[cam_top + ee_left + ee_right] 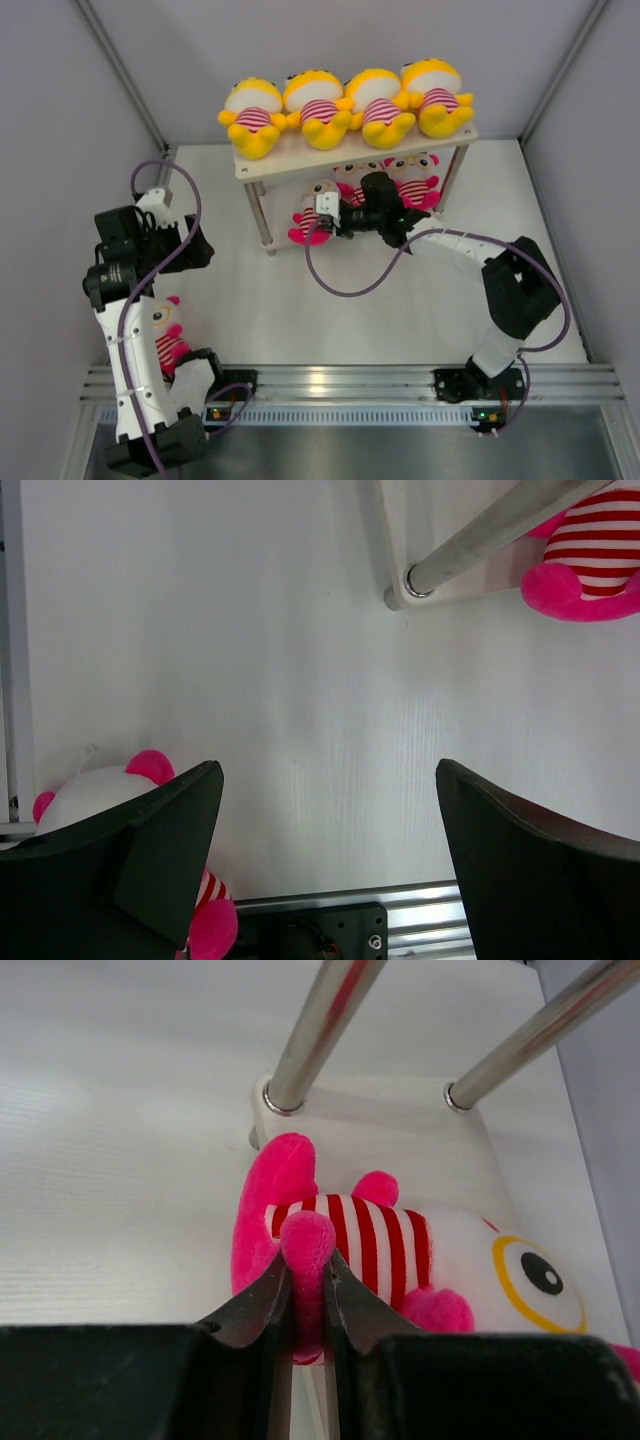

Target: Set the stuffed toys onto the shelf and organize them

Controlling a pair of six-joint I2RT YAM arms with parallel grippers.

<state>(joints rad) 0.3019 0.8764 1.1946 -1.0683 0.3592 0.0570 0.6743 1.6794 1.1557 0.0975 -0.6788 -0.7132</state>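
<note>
At the bottom of the overhead view a metal rail (350, 380) runs along the near edge of the desk (400, 310), with both arm bases on it. In the lower left of the frame, one pink doll (166, 332) lies on the desk pressed against the left arm, close to the grey side wall. The left wrist view shows this doll in its lower left corner, under one finger. The left gripper (328, 770) hangs above the desk with its fingers spread wide and nothing between them. A broad stretch of white desk lies between the rail and the shelf (300, 160), crossed only by the right arm and its looping purple cable (350, 285). The right gripper (308, 1260) reaches to the left end of the lower board (400, 1140) and is clamped on one pink limb of a second pink doll (370, 1240). That doll lies down just beside the two metal legs (320, 1030), its feet poking out past the front edge. Two more pink dolls (415, 175) sit further back on the lower board, partly hidden by the top board. Four yellow dolls (318, 105) sit shoulder to shoulder across the top board, filling it from edge to edge near the back wall.
</note>
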